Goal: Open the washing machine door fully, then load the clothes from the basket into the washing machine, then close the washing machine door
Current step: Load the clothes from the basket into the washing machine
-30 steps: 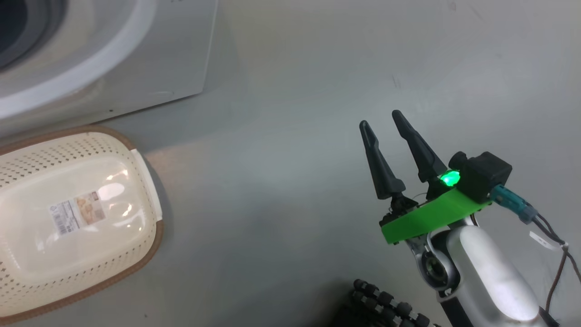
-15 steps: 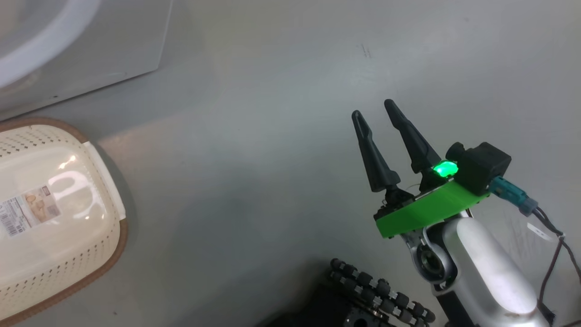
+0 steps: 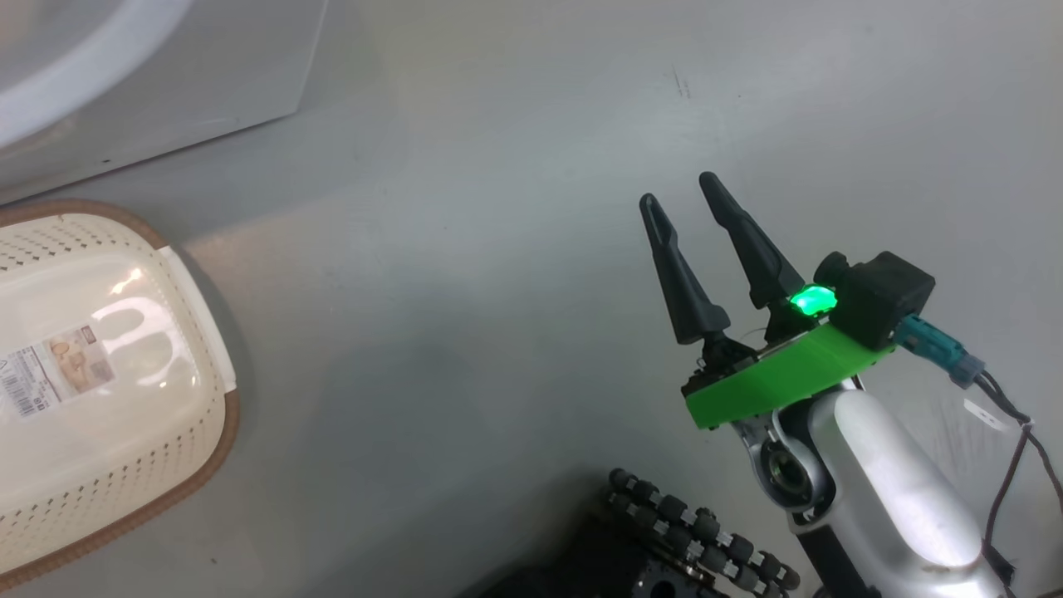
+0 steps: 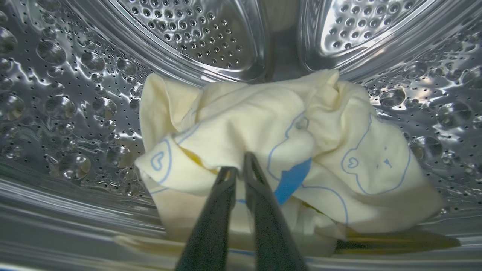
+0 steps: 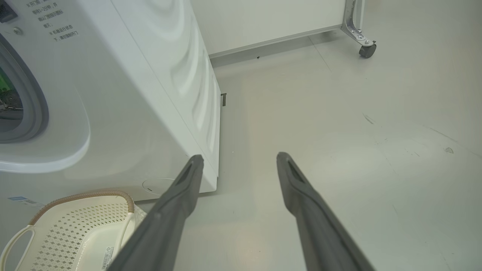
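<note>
Down in the head view, the basket (image 3: 178,432) sits on the grey floor (image 3: 498,249) at the left edge, just beside the lower front corner of the washing machine (image 3: 208,75). On the basket's glossy bottom lies a printed label (image 3: 54,371). To the right, well apart from the basket, the right gripper (image 3: 678,189) hangs over bare floor on its pale forearm. It sits on a bright green mount, and its two dark fingers point up and slightly left. They are spread wide with nothing between them. In the left wrist view, the camera looks into the steel drum (image 4: 56,94), with its perforated wall curving around on all sides. The clothes (image 4: 263,120) are inside it as a crumpled cream bundle with thin blue outlines and a blue patch (image 4: 290,180), and a shadow lies under the bundle's right side. The left gripper (image 4: 238,162) reaches in from below with its fingers drawn almost together, and the tips are just parting in front of the middle of the bundle. In the right wrist view, the right arm's own fingers rise far apart, holding nothing, above the floor beside the washer's side panel. The grey gasket (image 5: 37,109) rings the opening at the far left. The basket shows at lower left with a white handle (image 5: 11,241), and a caster (image 5: 367,50) stands far off at upper right.
</note>
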Tool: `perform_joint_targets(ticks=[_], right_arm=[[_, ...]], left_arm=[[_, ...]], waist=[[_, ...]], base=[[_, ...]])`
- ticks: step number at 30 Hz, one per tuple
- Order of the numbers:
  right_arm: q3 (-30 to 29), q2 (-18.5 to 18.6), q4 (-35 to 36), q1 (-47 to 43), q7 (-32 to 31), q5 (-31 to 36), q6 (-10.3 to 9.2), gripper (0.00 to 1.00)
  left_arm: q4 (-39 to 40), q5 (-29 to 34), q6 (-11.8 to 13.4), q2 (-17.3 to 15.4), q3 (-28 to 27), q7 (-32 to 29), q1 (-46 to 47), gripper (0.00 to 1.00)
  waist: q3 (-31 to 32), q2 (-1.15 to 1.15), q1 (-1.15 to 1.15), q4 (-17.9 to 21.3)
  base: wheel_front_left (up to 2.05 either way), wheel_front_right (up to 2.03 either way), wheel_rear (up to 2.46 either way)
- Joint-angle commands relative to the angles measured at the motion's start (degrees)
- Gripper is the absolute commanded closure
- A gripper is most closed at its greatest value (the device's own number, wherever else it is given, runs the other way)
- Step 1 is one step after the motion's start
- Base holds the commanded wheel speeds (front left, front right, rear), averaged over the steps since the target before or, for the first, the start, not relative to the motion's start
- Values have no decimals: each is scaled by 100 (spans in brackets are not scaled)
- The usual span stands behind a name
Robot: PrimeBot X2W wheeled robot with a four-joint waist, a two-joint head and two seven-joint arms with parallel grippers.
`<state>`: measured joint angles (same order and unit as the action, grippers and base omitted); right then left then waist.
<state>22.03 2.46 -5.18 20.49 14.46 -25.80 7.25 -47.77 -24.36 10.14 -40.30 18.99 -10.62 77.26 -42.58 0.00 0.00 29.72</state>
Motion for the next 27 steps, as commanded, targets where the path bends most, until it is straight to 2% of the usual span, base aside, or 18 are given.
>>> perform_joint_targets(ticks=[1,12,18,27], right_arm=[[26,42,132,-42,53,-19,24,0],[-93,42,128,-7,53,52,24,0],[-205,42,136,-48,53,130,24,0],[-397,42,132,-210,53,328,24,0]], left_arm=[[160,-28,8,-231,-114,-15,226,0],[301,-232,109,-40,-190,385,-84,0],[470,-429,160,113,-287,730,-596,0],[1092,-587,413,318,-413,1421,-1567,0]], waist=[[3,0,0,-17],[130,0,0,-228],[319,0,0,-375],[670,0,0,-653]], base=[[0,0,0],[0,0,0],[0,0,0],[0,0,0]])
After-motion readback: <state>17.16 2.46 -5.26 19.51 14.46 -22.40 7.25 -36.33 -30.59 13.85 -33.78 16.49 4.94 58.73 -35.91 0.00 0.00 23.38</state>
